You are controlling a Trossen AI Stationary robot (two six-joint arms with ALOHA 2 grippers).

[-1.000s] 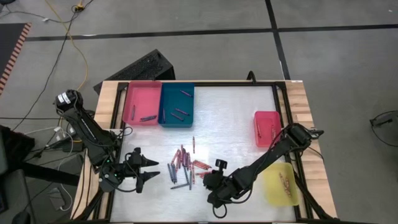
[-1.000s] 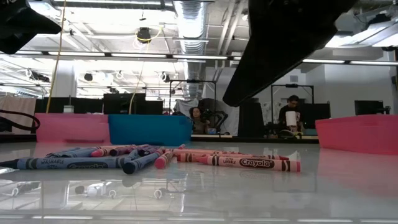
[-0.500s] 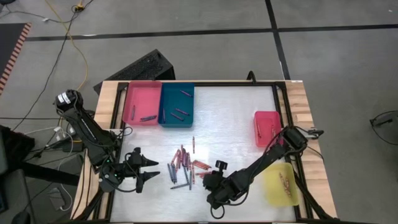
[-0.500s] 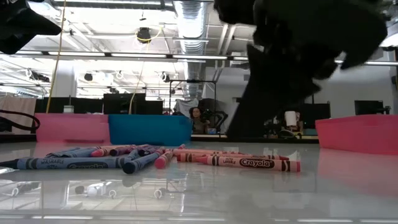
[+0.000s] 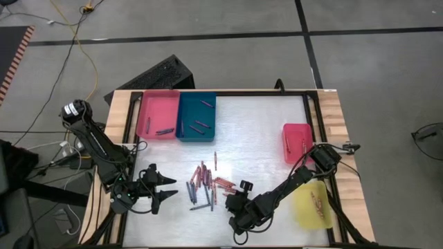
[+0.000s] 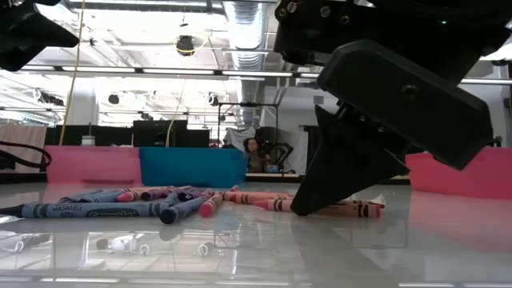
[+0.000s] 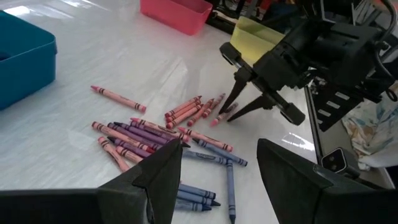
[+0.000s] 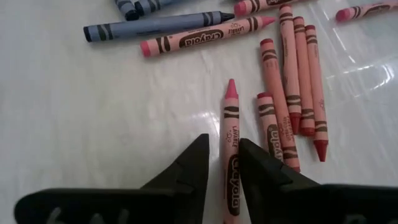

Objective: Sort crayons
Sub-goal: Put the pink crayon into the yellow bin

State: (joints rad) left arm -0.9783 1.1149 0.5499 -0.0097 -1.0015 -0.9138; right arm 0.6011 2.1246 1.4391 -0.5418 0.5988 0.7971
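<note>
The right gripper (image 8: 219, 163) is down at the white surface (image 5: 256, 131), its two dark fingers (image 8: 186, 168) standing a narrow gap apart on either side of a pink paper-wrapped crayon (image 8: 230, 155) that lies flat between them. Whether the fingers press on that crayon cannot be told; it rests on the surface. In the low view the gripper's tips (image 6: 308, 204) reach the surface at the right end of the heap, just in front of more pink crayons (image 6: 352, 210).

Just right of the straddled crayon lie several other pink and red crayons (image 8: 292, 93) side by side, and farther off a grey-blue crayon (image 8: 155, 26) lies crosswise. From above, the whole heap of thin crayons (image 5: 206, 183) sits near the front middle of the surface, with the right gripper (image 5: 235, 200) at its right edge and the right arm (image 5: 291, 183) stretching back to the right.

The left gripper (image 5: 168, 190) hovers left of the heap, its fingers (image 7: 158, 177) spread wide and holding nothing; purple and blue crayons (image 7: 137, 137) lie beyond them.

At the far left stand a pink plastic tray (image 5: 144, 104) and a blue plastic tray (image 5: 185, 131), each with a few crayons inside. At the right edge are a small red tray (image 5: 296, 128) and, nearer, a yellow tray (image 5: 304, 211).
</note>
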